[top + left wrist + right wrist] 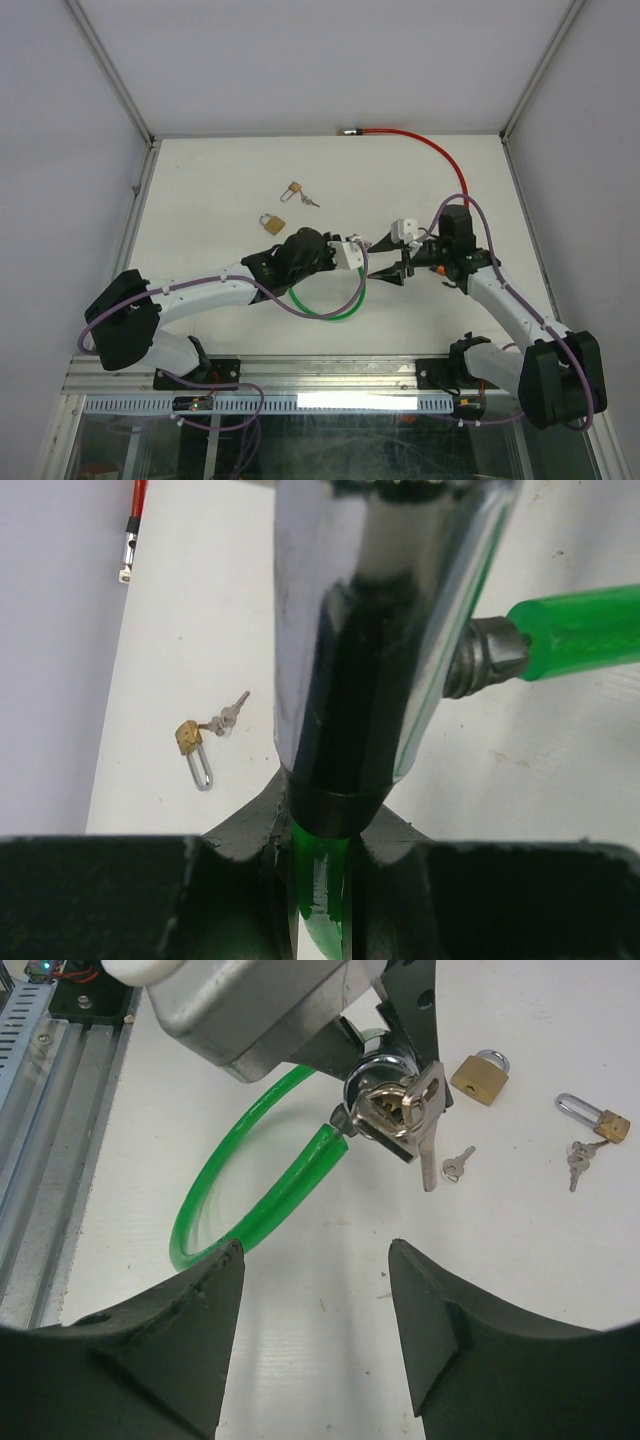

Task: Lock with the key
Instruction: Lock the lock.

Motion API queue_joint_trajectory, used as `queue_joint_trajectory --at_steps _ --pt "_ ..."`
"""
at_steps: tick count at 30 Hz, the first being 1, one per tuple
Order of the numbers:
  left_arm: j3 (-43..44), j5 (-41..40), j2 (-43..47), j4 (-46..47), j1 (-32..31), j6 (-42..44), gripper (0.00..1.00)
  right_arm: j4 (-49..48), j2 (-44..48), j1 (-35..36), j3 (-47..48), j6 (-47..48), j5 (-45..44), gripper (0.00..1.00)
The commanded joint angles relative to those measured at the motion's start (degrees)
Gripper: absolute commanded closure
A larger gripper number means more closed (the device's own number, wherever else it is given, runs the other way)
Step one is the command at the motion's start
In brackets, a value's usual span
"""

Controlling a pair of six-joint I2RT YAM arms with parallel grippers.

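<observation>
Task item: silver metal cable-lock body [250, 1010], held up off the white surface [200, 200] near its middle, between the two arms. Its green plastic-sheathed cable loop [260, 1200] curves away toward the near side. Left hand [320, 825] is clamped on the body's lower end, where the cable enters; the body itself hides the exact contact, so this is a best reading. Bunch of steel keys on a ring [395, 1110] sits at the keyhole face, one key apparently seated and another dangling. Right hand [315, 1260] is open and grips nothing, its fingers spread just short of the keys. Handling judgement: the body is rigid, dense and polished, so probably slippery under torque. The cable is springy and will tug at the body. The keys are thin and loose on the ring. The best hold looks like the flat bow of the seated key, pinched across its faces, while the left hand braces. Room: small brass padlock [480, 1075] and long-shackled brass padlock [590, 1118] lie farther back, close together. Red cable [420, 140] runs along the back edge and an aluminium rail [300, 372] along the near one. Walls close both sides.
</observation>
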State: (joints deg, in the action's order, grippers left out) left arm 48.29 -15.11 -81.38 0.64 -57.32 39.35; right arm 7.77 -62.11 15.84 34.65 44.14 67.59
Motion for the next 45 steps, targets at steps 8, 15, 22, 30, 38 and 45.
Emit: queue_joint_trajectory --at_steps 8,15,22,30,38,45 --pt "-1.5 -1.1 2.8 3.2 -0.1 -1.0 1.0 -1.0 1.6 -1.9 3.2 -6.8 5.3 0.29" --pt "-1.5 -1.6 2.5 3.5 0.0 -1.7 1.0 -14.4 -1.6 -0.2 0.4 -29.9 3.4 0.29" --pt "-1.2 -1.9 2.2 3.4 0.0 -2.3 1.0 -21.5 -4.0 5.1 -3.2 -39.2 -1.0 0.33" --pt "0.1 -1.5 1.9 2.5 0.0 -3.1 1.0 -25.6 -6.3 7.5 -4.4 -41.2 -4.8 0.67" --pt "2.6 4.1 7.2 -2.7 -0.1 -4.2 1.0 -25.6 -3.9 7.6 -1.8 -24.8 -5.4 1.0" --pt "5.2 3.8 10.3 -7.4 -1.6 -4.2 1.0 -32.4 -8.9 8.8 2.6 -18.1 -3.1 1.0"
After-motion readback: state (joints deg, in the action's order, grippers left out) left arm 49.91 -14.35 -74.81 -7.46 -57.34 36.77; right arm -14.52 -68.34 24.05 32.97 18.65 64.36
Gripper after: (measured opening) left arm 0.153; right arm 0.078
